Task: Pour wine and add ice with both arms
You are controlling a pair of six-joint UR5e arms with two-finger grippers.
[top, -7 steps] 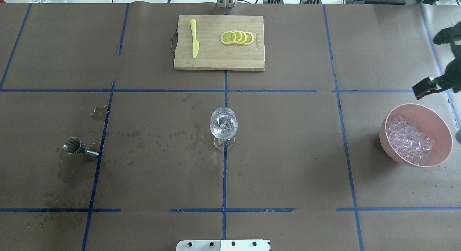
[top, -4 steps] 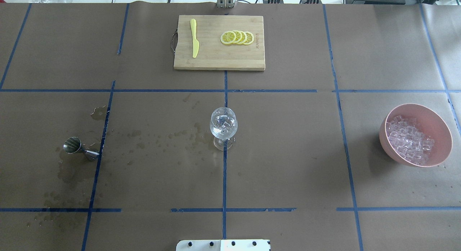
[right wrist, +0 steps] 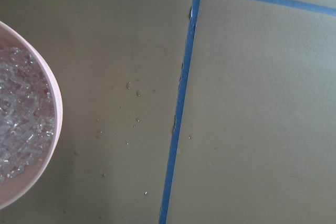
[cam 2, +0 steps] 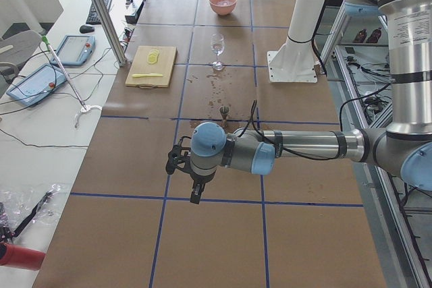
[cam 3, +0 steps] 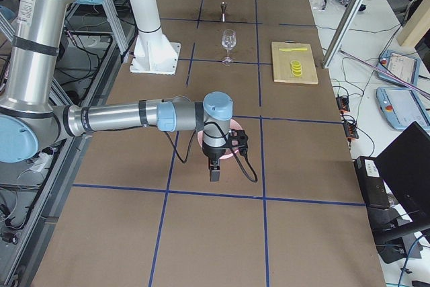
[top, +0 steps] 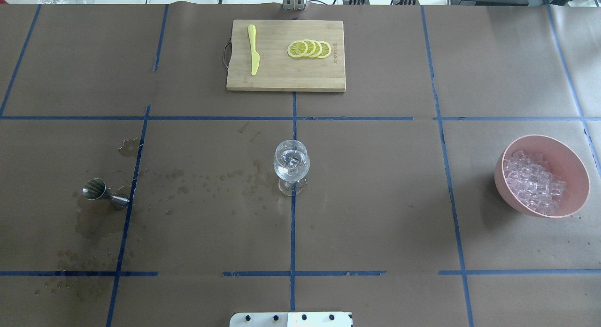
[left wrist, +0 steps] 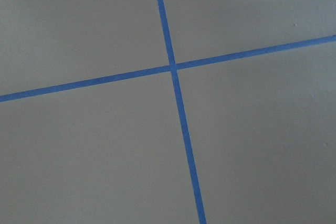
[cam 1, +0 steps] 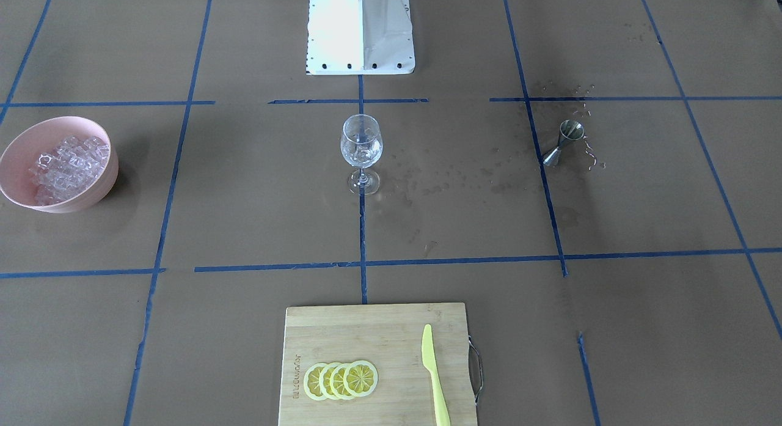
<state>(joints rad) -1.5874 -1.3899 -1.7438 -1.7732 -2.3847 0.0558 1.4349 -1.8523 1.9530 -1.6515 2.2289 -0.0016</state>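
Both left gripper and right gripper, empty, open or closed untellable, hang clear; the glass, bowl at its 3 o'clock, holds ice, so the task looks done and next is just parking.

Table covered edge to edge in brown paper, marked off in a grid of blue tape. Stemmed glass upright at the centre, foot on the middle tape line. Pink bowl well off toward the robot's right. Small steel jigger standing on the robot's left, just beside a tape line. Dark wet blotches scattered over the paper between jigger and glass, more around the jigger. Bamboo cutting board flat at the far side, centred. White pedestal base at the near edge.
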